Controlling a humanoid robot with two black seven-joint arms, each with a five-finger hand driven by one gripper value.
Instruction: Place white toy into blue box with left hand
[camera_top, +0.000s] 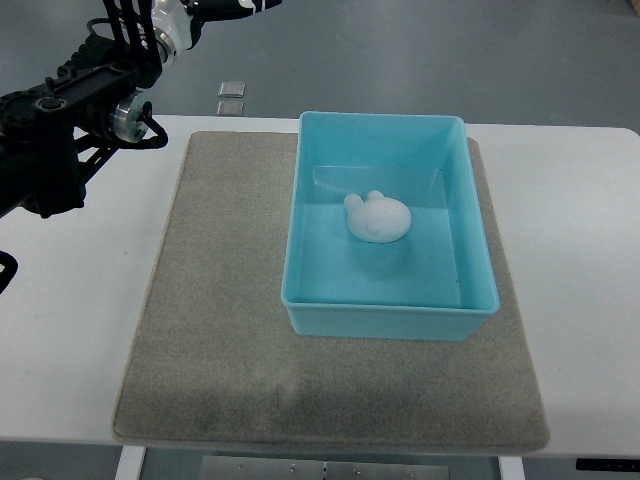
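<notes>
- Top view: one white toy (378, 218) lies inside one blue box (385, 322), on the box floor a little toward the far wall, with two small rounded bumps at its left end. It touches none of the four walls — bare blue floor shows all round it, most of it on the near side.
- The blue box stands upright and open-topped on one grey mat (215, 330). Its far wall lies close to the mat's far edge and its right wall runs close to the mat's right edge.
- The mat lies flat on the white desk (70, 350). Left of the box a broad strip of mat is bare, and a second bare band runs between the box's near wall and the mat's near edge.
- The desk shows bare white margins left and right of the mat; its near edge lies just under the mat's near edge.
- The left arm (55, 140) comes in at the upper left, dark and jointed, over the desk's far left corner, well apart from the box and the toy.
- The left robot hand (135, 35) sits at the top left of the picture beyond the desk's far edge — whether it is open or closed cannot be told.
- Two small square plates (231, 98) lie on the floor beyond the desk's far edge.
</notes>
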